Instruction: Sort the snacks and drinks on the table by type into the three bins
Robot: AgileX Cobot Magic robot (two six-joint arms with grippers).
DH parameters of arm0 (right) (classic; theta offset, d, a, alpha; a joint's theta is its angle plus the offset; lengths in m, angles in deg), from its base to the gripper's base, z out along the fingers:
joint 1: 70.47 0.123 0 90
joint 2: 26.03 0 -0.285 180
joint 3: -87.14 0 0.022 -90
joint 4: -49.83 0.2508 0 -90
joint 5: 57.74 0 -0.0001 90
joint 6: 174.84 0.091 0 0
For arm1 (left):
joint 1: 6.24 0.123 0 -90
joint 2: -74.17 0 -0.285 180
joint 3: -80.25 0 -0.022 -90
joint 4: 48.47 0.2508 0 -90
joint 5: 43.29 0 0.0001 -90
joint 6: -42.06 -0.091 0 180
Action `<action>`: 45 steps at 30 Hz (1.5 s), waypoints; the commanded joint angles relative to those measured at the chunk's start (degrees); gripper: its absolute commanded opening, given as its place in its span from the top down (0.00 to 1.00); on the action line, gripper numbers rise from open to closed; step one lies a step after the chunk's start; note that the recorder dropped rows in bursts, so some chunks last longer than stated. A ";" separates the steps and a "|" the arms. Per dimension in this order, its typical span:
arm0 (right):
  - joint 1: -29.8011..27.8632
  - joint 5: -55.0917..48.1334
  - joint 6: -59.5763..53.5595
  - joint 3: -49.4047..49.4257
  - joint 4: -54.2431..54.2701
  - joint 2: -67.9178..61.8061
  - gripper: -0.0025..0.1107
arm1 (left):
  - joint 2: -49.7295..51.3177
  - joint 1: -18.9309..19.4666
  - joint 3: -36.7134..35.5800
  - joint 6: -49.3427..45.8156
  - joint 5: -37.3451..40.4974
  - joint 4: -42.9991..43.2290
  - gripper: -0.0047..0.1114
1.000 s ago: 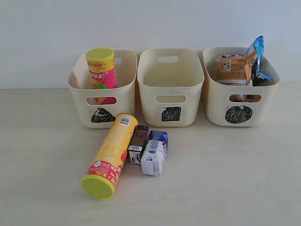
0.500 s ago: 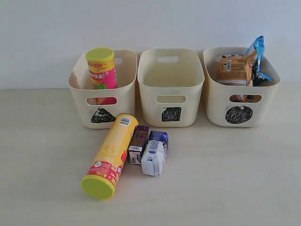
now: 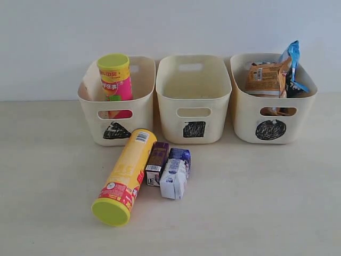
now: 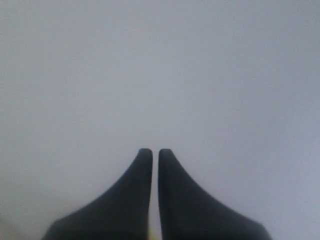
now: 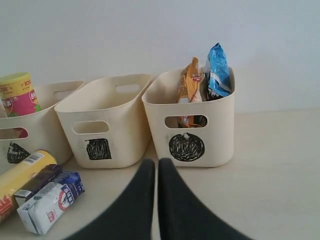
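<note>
- Spotting the magenta canister (image 3: 114, 80) upright in the triangle bin (image 3: 88, 101) at eleven o'clock, and the orange bag (image 3: 264, 79) and blue bag (image 3: 291, 56) in the circle bin (image 3: 301, 125) at one o'clock: sorted by type, seemingly.
- Keeping the square bin (image 3: 213, 125) at twelve o'clock bare, likely for drinks.
- Yet to sort: the yellow canister (image 3: 125, 178) lying lid toward seven o'clock, with the dark carton and blue-and-white carton (image 3: 174, 180) huddled at its three o'clock.
- Pinched shut, gripping nothing visible: left hand (image 4: 151, 152), right hand (image 5: 151, 162).
- Underneath, a pale beige bench (image 3: 266, 202); behind, a plain white wall (image 3: 213, 26).
</note>
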 commanded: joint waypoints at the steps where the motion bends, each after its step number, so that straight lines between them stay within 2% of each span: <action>1: -0.23 -0.29 -0.22 0.26 -0.07 0.38 0.98 | 0.65 -0.30 2.92 2.74 -13.66 0.09 0.93; 4: -0.23 -0.29 -0.22 0.26 -0.07 0.38 0.98 | 5.20 -0.30 9.68 1.43 -15.02 1.65 0.93; 6: -0.23 -0.41 -0.22 0.26 -0.07 0.38 0.98 | 9.30 -0.30 14.96 0.71 -13.87 7.18 0.93; 7: -0.23 -0.41 -0.34 0.26 -0.07 0.38 0.98 | 10.99 -0.30 17.12 0.71 -12.25 10.83 0.93; 11: -0.23 -0.41 -0.86 0.26 -0.52 0.38 0.98 | 19.33 -1.54 26.90 5.87 -1.46 34.50 0.93; 14: -0.23 -0.41 -2.91 0.26 -0.82 0.38 0.98 | 26.98 -5.62 31.73 10.81 6.76 45.85 0.93; 16: -0.23 -0.41 -3.03 0.26 -0.82 0.38 0.98 | 31.38 -9.35 33.94 10.81 14.18 51.68 0.93; 19: -0.23 -0.41 -3.03 0.26 -0.82 0.38 0.98 | 37.40 -16.73 37.01 10.12 27.43 56.61 0.93; 22: -0.23 -0.41 -3.03 0.26 -0.82 0.38 0.98 | 42.80 -23.81 41.39 2.59 40.72 53.40 0.93; 25: -0.23 -0.41 -3.03 0.26 -0.82 0.38 0.98 | 48.98 -29.59 47.39 -14.08 54.32 39.82 0.93; 28: -0.23 -0.84 -2.97 0.26 -0.57 0.38 0.98 | 54.54 -32.83 52.81 -27.54 60.85 26.90 0.93; 31: -0.23 -0.84 -2.97 0.26 -0.57 0.38 0.98 | 59.54 -33.53 55.36 -35.65 61.85 16.34 0.93; 34: -0.23 -0.84 -2.97 0.26 -0.57 0.38 0.98 | 64.20 -33.53 56.35 -40.17 65.03 10.49 0.93; 40: -0.23 -0.84 -2.75 0.26 -0.60 0.38 0.98 | 73.54 -33.53 59.24 -40.68 71.15 7.70 0.93; 45: -0.23 -0.84 -2.51 0.26 -0.60 0.38 0.98 | 79.79 -33.53 60.15 -40.68 71.76 7.02 0.89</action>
